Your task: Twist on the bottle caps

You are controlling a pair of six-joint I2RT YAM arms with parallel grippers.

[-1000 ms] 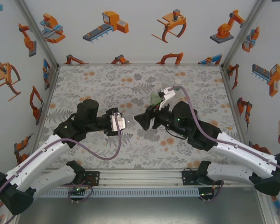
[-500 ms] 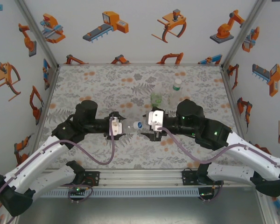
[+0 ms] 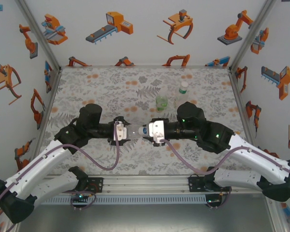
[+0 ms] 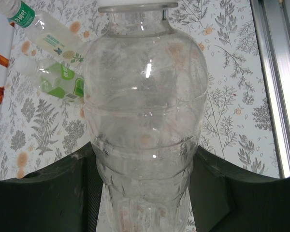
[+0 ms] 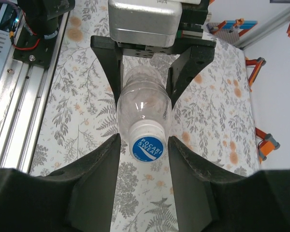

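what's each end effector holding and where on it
Left end effector grips the clear plastic bottle by its lower body; right end effector brackets its blue-topped round cap, grip unclear.

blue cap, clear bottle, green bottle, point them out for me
blue cap [image 5: 147, 146], right wrist view, on its printed top
clear bottle [image 4: 145, 121], left wrist view, on the middle of its body
green bottle [image 3: 161, 102], top external view, on its upper body

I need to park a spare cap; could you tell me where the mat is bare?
Bare: the far-left mat, from the left wall to the green bottle, and the near strip before the rail. Crowded: the middle, where left gripper and right gripper meet at the clear bottle, and beside the labelled bottle.
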